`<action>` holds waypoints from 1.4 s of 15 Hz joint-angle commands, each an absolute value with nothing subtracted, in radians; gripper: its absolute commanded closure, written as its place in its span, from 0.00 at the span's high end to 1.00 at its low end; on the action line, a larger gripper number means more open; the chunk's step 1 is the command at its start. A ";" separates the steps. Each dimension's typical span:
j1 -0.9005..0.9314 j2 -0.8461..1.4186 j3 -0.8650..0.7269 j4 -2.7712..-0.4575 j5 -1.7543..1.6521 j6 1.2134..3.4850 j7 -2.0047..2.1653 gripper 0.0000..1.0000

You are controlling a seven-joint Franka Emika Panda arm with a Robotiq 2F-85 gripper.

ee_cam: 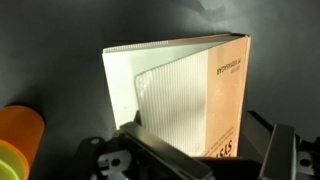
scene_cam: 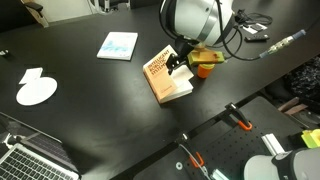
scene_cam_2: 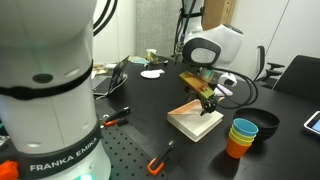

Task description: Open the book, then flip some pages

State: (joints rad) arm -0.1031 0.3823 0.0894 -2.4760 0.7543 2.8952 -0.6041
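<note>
Black tabletop (scene_cam: pixel 90 110) spreads wide beyond the book (scene_cam: pixel 163 78), jaws released at its edge near the cup (scene_cam_2: pixel 240 138).

White letters on a dark band low on the near arm base (scene_cam_2: pixel 55 120) read "FRANKA EMIKA", the end curving out of sight. In the wrist view the book (ee_cam: pixel 225 90) has a short line of small print running sideways on its cover, too small to read, and large dark letters at the bottom edge, cut off, perhaps "SYST". In an exterior view its title (scene_cam: pixel 160 72) is too blurred to read.
</note>
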 commanded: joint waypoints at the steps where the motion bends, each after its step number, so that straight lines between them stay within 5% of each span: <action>1: -0.044 0.297 0.093 -2.536 0.747 2.929 -0.554 1.00; 21: 0.296 0.146 0.110 -2.696 0.742 3.133 -0.417 1.00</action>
